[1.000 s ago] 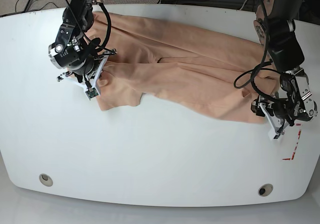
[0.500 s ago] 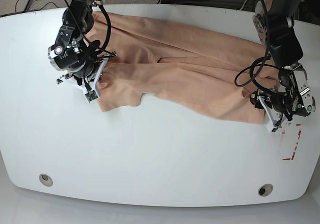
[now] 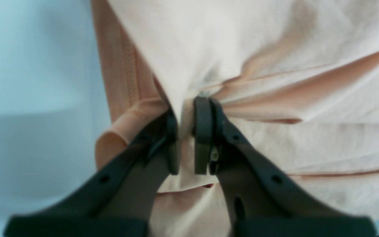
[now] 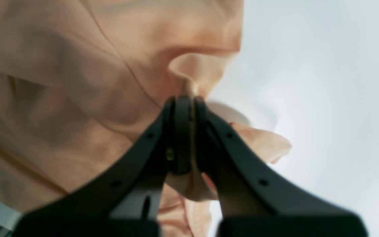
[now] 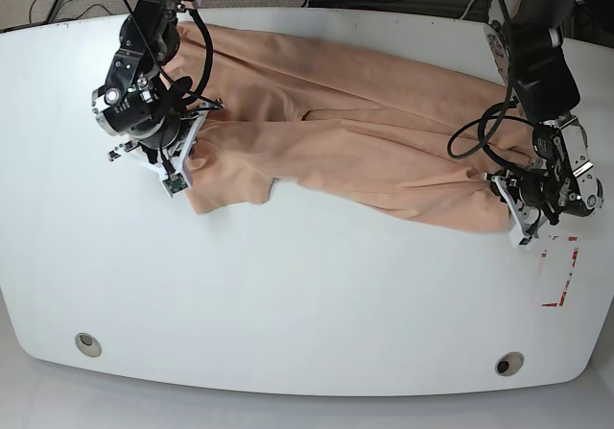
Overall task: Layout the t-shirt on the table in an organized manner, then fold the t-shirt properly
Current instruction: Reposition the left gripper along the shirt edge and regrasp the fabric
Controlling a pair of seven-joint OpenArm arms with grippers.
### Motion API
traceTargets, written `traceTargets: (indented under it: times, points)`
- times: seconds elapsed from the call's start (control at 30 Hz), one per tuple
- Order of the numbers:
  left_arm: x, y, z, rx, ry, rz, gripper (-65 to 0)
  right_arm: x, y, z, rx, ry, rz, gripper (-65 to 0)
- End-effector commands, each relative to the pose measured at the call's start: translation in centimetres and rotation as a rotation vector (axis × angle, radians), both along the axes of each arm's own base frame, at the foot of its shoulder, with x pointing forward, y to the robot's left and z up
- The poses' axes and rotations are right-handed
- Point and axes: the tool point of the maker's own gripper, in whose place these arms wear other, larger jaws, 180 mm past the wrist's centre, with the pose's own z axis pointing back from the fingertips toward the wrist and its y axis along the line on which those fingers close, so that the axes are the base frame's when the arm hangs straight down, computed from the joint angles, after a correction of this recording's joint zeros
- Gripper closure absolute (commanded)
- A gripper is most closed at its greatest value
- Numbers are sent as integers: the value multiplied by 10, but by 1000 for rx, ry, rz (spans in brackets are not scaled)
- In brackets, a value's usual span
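1. Since the earlier base frames, the left gripper (image 5: pixel 526 226) at the right of the frame has been drawn up and inward, away from the red tape mark (image 5: pixel 564 274), and its jaws have been brought together on the cloth.
2. In the left wrist view, the left gripper (image 3: pixel 185 131) is seen nearly closed, with a fold of the t-shirt (image 3: pixel 275 82) pinched between its dark pads (image 3: pixel 202 131); creases fan out from the pinch toward the right of the frame.
3. In the right wrist view, the right gripper (image 4: pixel 185 131) is seen clamped tight, with a thin edge of the t-shirt (image 4: pixel 77 98) caught between the jaws and a loose flap hung below them.
4. In the base view, the right gripper (image 5: pixel 175 165) is placed at the upper left of the frame, at the cloth's left end.
5. The t-shirt (image 5: pixel 355 151) is spread as a long crumpled band across the upper half of the table (image 5: pixel 288 304), from upper left to middle right, with both ends held.
6. Two round grey grommets (image 5: pixel 88 344) are seen near the table's lower edge.
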Motion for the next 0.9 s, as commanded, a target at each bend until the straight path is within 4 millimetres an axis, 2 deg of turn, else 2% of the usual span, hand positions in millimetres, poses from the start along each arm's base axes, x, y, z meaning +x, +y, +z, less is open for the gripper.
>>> traceTargets:
  times: [0.0, 0.23, 0.43, 0.77, 0.87]
  points:
    - [16, 7, 20, 18, -65, 3, -35, 9, 0, 10, 3, -44, 2, -6]
    - [31, 14, 55, 82, -172, -8, -32, 9, 0, 10, 3, -44, 2, -5]
    - [35, 19, 77, 133, -211, -12, -32, 9, 0, 10, 3, -44, 2, -5]
    - [36, 23, 93, 170, -238, -13, -32, 9, 0, 10, 3, -44, 2, -5]
    - [36, 23, 92, 170, -235, -14, -32, 9, 0, 10, 3, -44, 2, -5]
